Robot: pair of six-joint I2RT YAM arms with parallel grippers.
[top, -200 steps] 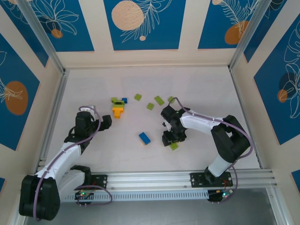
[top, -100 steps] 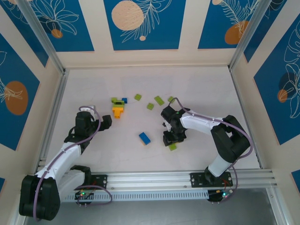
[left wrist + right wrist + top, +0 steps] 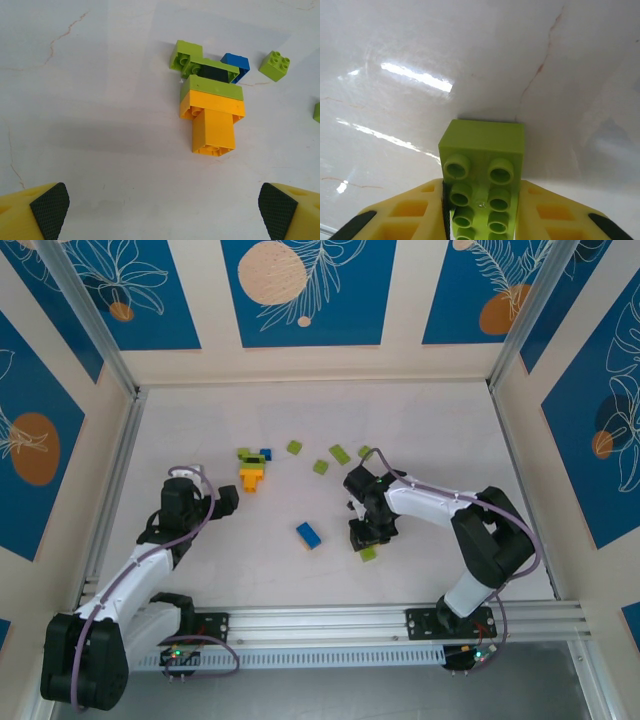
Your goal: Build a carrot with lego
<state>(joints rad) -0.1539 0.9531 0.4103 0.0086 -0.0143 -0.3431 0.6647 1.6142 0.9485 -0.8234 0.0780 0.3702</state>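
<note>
**Right fingers on a lime brick, left wide open**

White marbled table (image 3: 440,430), boxed in by blue leaf-print wall panels (image 3: 300,290).

My right gripper (image 3: 365,540) points down at the table near its middle, just right of the loose blue brick (image 3: 308,535). It's narrow: in the wrist view both fingers (image 3: 415,215) sit against the long sides of a lime brick (image 3: 482,150), with the studs facing the camera and the far end down on the table. From above, that brick pokes out just under the fingertips on the near side.

My left gripper (image 3: 228,502) is spread wide and holding nothing. Its pads (image 3: 47,207) sit at the bottom corners of the wrist view with bare table between them.

Just ahead of it the part-built stack (image 3: 212,117) lies on its side. It runs orange at the near end, then a lime layer, a black piece (image 3: 214,74) and more lime at the far end. A small blue piece (image 3: 236,64) touches its far right corner. A small lime cube (image 3: 275,65) sits to the right of that, apart from it.

More loose lime bricks (image 3: 340,453) are scattered farther back, between the stack and my right arm.
</note>
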